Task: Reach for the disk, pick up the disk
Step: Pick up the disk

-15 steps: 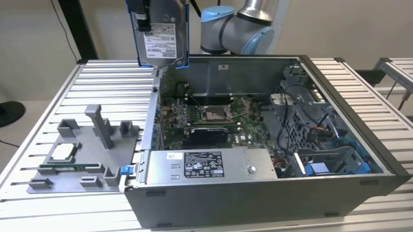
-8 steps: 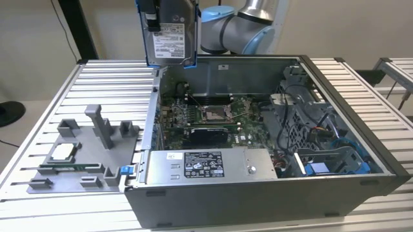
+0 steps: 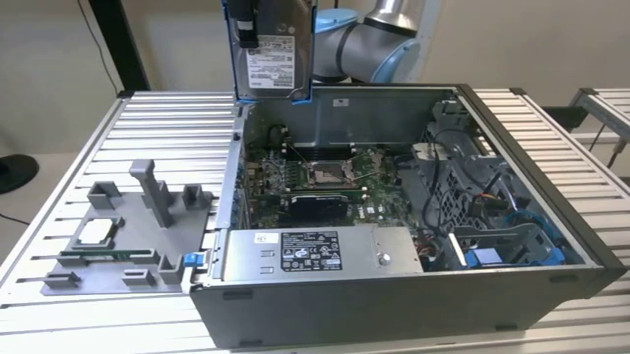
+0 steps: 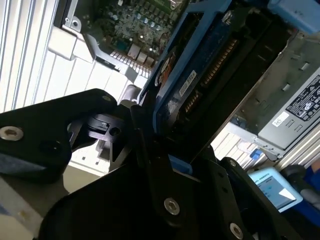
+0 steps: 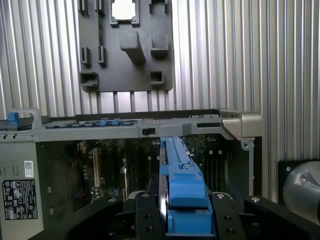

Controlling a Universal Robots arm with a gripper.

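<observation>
The disk (image 3: 271, 65), a silver hard drive with a white barcode label and a blue frame, hangs upright above the back left corner of the open computer case (image 3: 394, 295). My gripper (image 3: 258, 21) is shut on its upper part. In the first wrist view the disk (image 5: 179, 175) appears edge-on, its blue frame clamped between the black fingers (image 5: 146, 220) of the gripper (image 5: 182, 225), with the case's inside below it. The second wrist view has the disk (image 4: 192, 82) tilted between the gripper's (image 4: 160, 145) black links.
The case holds a motherboard (image 3: 315, 177) with a square processor socket (image 3: 324, 175), a grey power supply box (image 3: 315, 254) and blue drive bays (image 3: 512, 251). A grey fixture plate (image 3: 123, 236) lies on the slatted table (image 3: 158, 125) at the exterior view's left.
</observation>
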